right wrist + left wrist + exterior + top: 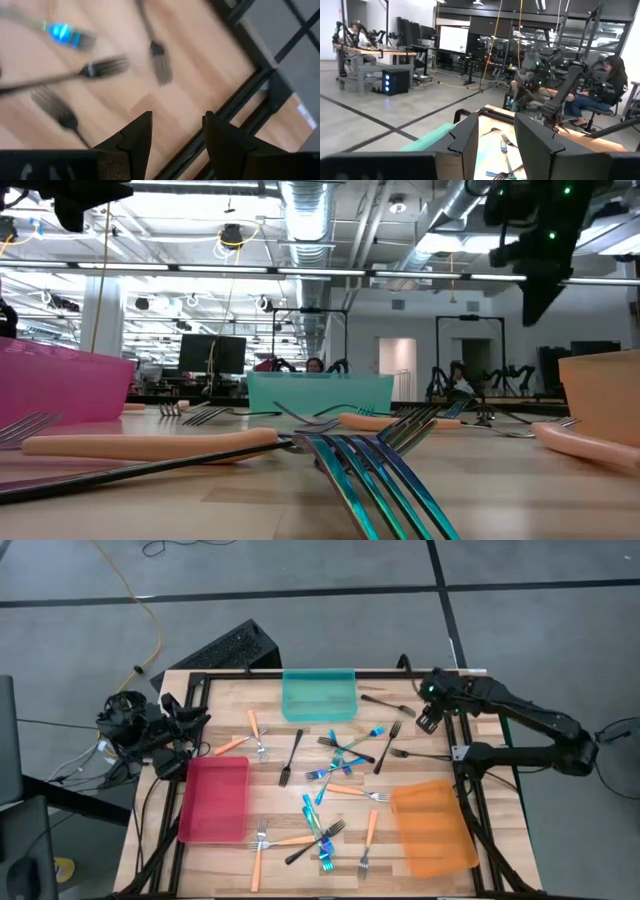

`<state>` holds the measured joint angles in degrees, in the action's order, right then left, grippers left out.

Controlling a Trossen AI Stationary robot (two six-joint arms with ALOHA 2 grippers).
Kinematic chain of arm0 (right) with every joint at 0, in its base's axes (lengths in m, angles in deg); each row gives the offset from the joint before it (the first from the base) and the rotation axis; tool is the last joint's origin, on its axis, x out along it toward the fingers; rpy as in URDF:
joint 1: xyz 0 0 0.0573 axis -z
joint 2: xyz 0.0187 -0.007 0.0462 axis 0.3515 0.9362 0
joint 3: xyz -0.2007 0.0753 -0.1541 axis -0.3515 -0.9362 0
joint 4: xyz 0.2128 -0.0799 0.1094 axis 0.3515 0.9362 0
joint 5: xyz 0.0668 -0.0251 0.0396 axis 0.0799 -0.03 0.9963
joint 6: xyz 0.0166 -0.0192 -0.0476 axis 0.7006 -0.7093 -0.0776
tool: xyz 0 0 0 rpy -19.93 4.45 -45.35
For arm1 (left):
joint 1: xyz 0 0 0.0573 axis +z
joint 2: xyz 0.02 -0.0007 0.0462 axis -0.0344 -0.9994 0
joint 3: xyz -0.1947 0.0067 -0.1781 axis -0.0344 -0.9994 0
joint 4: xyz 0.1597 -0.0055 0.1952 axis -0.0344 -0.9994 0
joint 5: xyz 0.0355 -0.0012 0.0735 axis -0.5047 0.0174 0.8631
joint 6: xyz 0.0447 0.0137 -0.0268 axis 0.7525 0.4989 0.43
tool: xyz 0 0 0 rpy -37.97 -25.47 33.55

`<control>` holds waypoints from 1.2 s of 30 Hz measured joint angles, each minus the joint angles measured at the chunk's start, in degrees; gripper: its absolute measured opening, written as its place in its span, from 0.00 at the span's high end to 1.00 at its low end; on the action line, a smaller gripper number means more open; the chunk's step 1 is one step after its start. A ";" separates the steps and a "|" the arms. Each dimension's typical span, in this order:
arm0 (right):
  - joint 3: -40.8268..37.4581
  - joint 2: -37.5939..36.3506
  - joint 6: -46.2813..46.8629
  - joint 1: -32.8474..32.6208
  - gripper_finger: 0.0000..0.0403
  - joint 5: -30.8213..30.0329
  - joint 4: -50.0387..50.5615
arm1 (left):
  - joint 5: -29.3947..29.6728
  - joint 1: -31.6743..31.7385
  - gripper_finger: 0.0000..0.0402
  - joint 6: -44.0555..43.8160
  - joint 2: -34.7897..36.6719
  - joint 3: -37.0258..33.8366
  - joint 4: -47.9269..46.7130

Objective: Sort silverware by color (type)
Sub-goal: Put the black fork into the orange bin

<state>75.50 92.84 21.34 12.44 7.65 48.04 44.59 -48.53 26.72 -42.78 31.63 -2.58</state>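
Forks (pixel 340 755) scattered, handles every direction.

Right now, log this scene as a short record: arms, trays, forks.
right gripper: open, empty, above the table's far right edge near dark forks
left gripper: open, empty, parked at the left edge
trays: teal tray far centre, red tray left, orange tray right; all look empty
forks: scattered unsorted on the table

Overhead view, table-level view, two wrist views
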 joint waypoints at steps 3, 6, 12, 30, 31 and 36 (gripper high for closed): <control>-2.49 2.51 0.56 -1.84 0.52 -1.58 0.95 | -0.46 0.00 0.72 -2.71 -0.02 -0.04 -3.29; -3.94 5.13 1.09 -2.88 0.52 -2.58 0.10 | -0.47 0.00 0.72 -5.72 -0.02 -0.04 -5.79; -4.14 9.90 -3.25 -4.68 0.52 -0.32 -1.20 | -0.48 0.00 0.72 -7.69 -0.02 -0.04 -6.56; -4.89 14.53 -2.78 -11.08 0.52 10.29 -6.58 | -1.74 0.02 0.72 -13.88 -0.04 -0.09 -12.96; -5.54 14.33 -2.46 -11.49 0.52 10.18 -7.14 | -2.32 0.02 0.72 -14.00 -0.04 -0.09 -13.30; -9.15 12.79 -1.48 -12.69 0.52 9.63 -8.05 | -3.84 0.02 0.72 -14.07 -0.04 -0.09 -13.47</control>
<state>66.35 105.64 19.86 -0.25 17.28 39.99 40.74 -48.51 12.65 -42.82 31.54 -16.05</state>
